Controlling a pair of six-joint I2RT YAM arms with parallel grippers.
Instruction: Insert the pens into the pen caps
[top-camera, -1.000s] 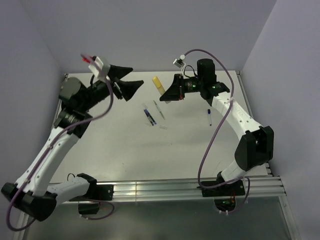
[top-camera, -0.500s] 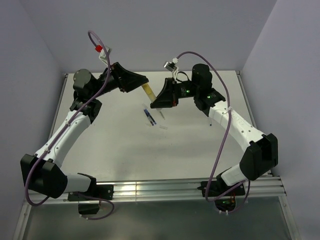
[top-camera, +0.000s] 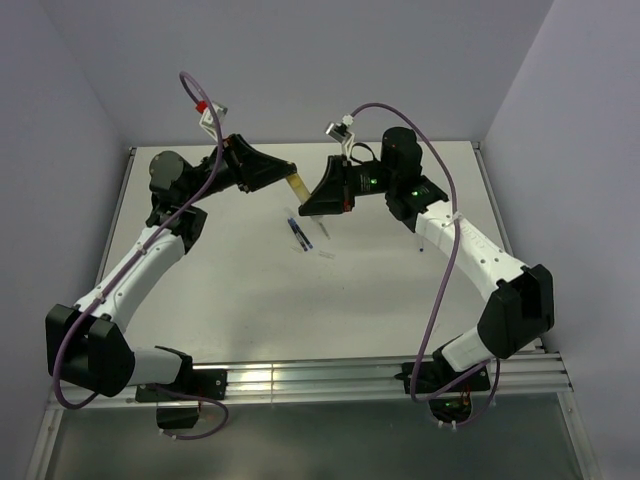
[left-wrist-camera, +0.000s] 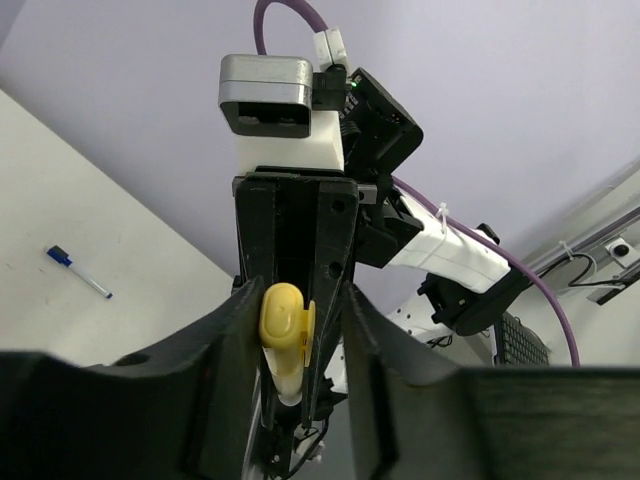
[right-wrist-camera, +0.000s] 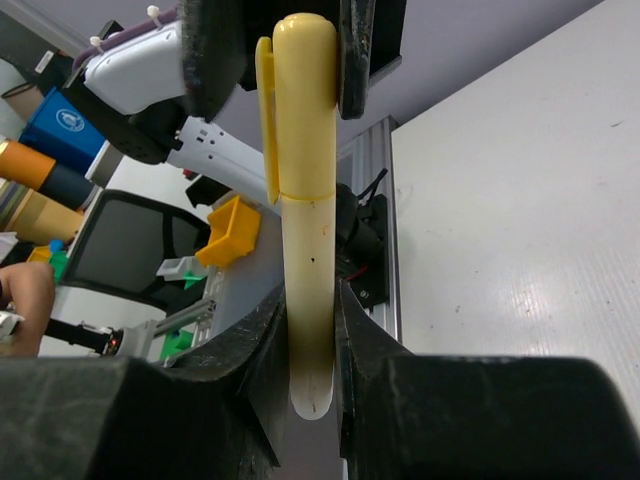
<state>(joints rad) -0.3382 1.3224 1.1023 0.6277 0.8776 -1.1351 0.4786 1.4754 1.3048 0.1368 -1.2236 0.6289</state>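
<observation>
A bright yellow pen cap (right-wrist-camera: 303, 100) sits on the end of the pale yellow-white pen (right-wrist-camera: 308, 250). The two are held in the air between both grippers. My left gripper (top-camera: 288, 176) is closing on the yellow cap (left-wrist-camera: 283, 318). My right gripper (top-camera: 312, 198) is shut on the pale pen's barrel, and a short yellow stretch (top-camera: 297, 185) shows between the grippers in the top view. The dark blue pen (top-camera: 298, 233) lies on the table below them. A small pale translucent cap (top-camera: 326, 254) lies just to its right.
A second thin blue-tipped pen (top-camera: 420, 236) lies on the table under my right forearm; it also shows in the left wrist view (left-wrist-camera: 78, 272). Purple cables loop above both arms. The white table (top-camera: 230, 290) has walls at the back and both sides.
One second ago the yellow capped pen was in my right gripper above the table with my left gripper apart from it. My left gripper then closed in on it, and it now hangs between the two grippers above the table.
</observation>
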